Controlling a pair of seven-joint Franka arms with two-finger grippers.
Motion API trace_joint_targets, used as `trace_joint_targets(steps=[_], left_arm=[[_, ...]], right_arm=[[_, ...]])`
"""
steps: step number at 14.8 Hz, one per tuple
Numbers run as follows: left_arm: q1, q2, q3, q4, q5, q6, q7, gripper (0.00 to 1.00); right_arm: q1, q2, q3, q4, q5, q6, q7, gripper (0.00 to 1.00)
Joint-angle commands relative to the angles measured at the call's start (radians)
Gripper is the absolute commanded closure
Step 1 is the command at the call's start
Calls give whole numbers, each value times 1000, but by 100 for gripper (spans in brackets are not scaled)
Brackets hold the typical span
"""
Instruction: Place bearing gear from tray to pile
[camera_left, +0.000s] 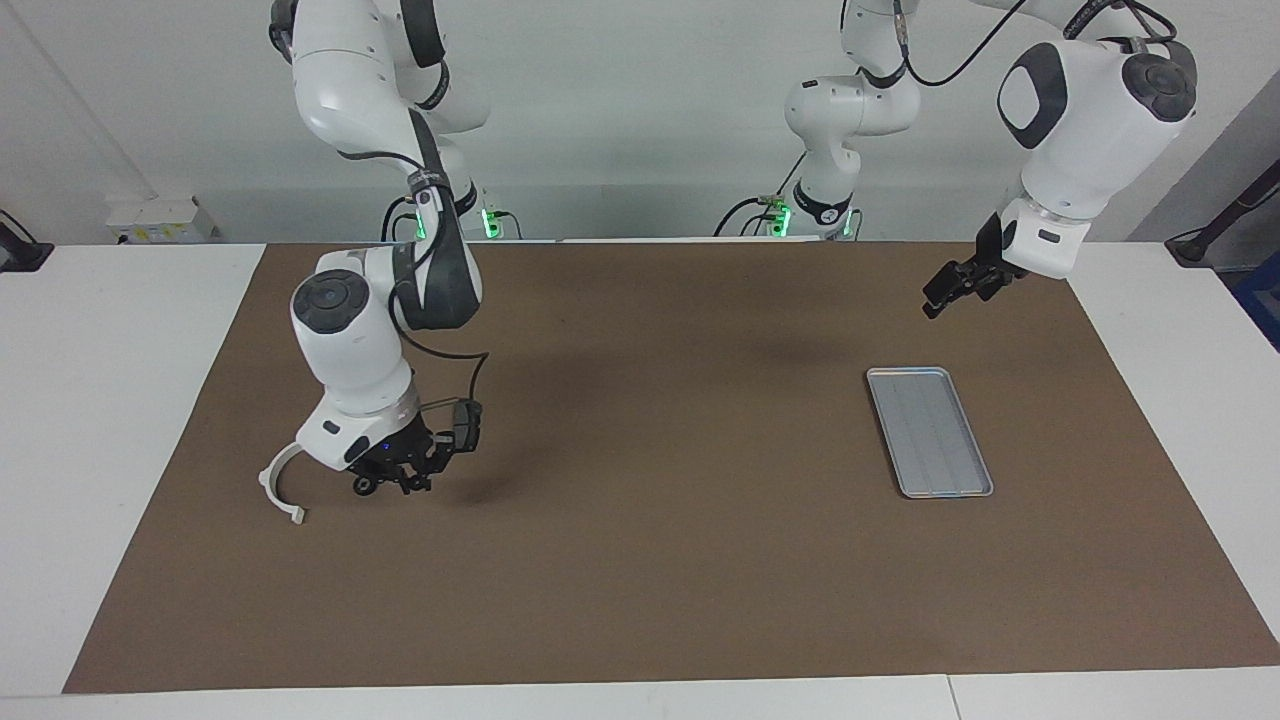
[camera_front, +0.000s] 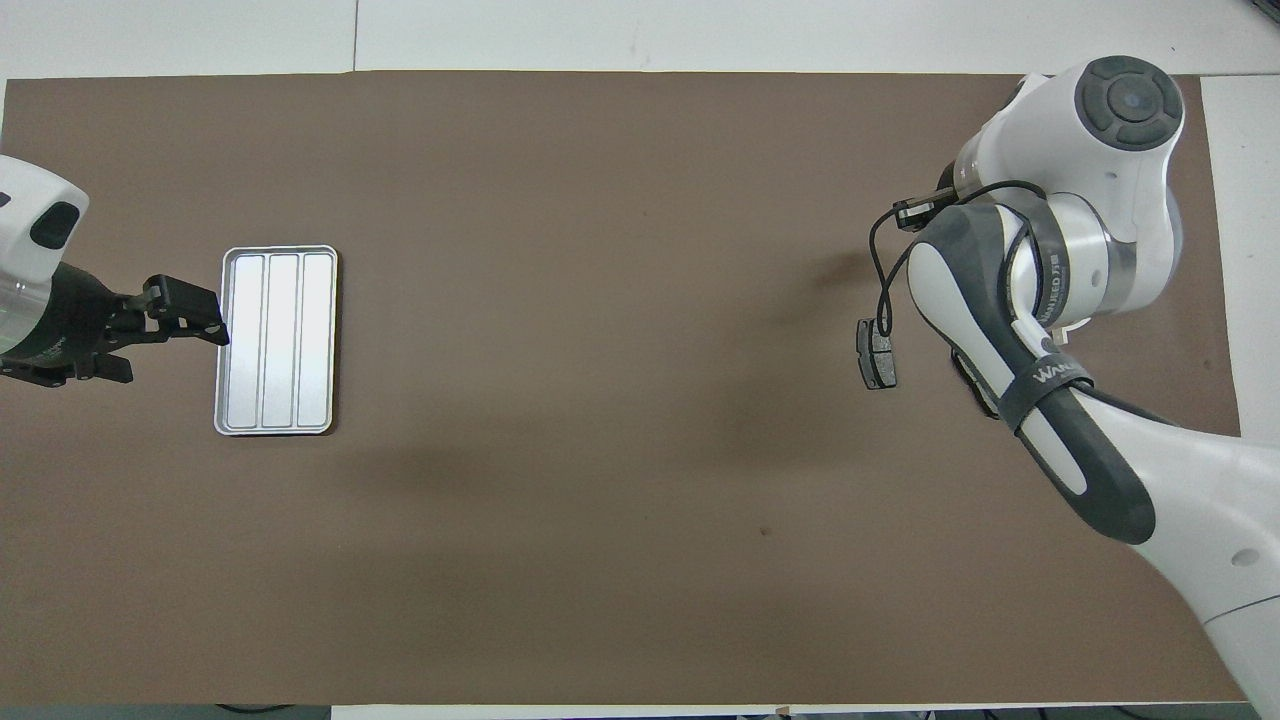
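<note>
A brown mat (camera_left: 700, 560) is laid over a white table (camera_left: 110, 400). The tray (camera_left: 930, 432) is shown in silver-grey, marked by lengthwise ridges. The bracket (camera_left: 272, 490) is rendered in white, and the brake-pad-shaped piece (camera_front: 875, 353) in dark grey. Both arms are finished in white with dark grey joints (green lights are seen at their bases), and black grippers are fitted.

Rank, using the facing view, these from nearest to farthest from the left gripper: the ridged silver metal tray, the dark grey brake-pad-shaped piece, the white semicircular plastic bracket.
1. Tray, close by the left gripper, at the left arm's end.
2. Brake-pad-shaped piece, beside the right gripper.
3. Bracket, outermost at the right arm's end.
</note>
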Motion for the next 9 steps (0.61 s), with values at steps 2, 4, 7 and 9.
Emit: trace_joint_targets(steps=[2, 4, 7, 9], left_arm=[[7, -8, -8, -14, -5, 0, 13, 0], [7, -8, -8, -14, -5, 0, 15, 0], [7, -8, -8, -13, -5, 0, 16, 0], [5, -7, -8, -11, -5, 1, 16, 0]], right_arm=[[-36, -9, 16, -87, 19, 81, -77, 100], [-48, -9, 18, -116, 20, 101, -78, 100], [-53, -12, 16, -173, 19, 147, -90, 100], [-56, -14, 16, -201, 19, 170, -92, 100]])
